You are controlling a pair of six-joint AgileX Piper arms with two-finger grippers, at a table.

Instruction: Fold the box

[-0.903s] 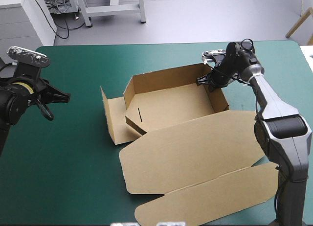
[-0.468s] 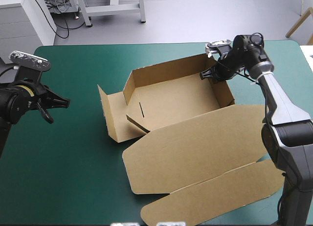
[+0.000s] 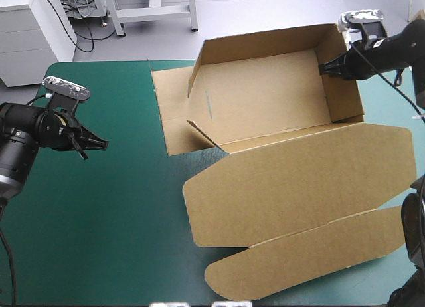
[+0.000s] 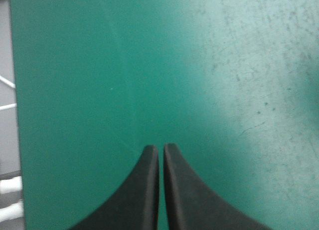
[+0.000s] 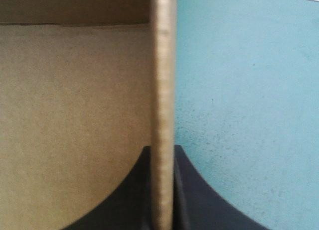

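Note:
The brown box is an open tray with raised walls, lifted and tilted at the table's far right. Its lid and front flap lie spread toward the near edge. My right gripper is shut on the box's right wall near its far corner. In the right wrist view that wall's edge runs straight up between the black fingers. My left gripper hovers over the left of the table, shut on nothing, well away from the box. In the left wrist view its fingers meet over bare teal-green cover.
A loose side flap of the box sticks out to the left of the tray. Teal-green cover lies bare at the near left. The table's far edge runs just behind the box.
The right gripper has pulled the box's right wall up and toward the far right, tilting the tray and dragging the whole sheet. The left gripper has edged rightward toward the box.

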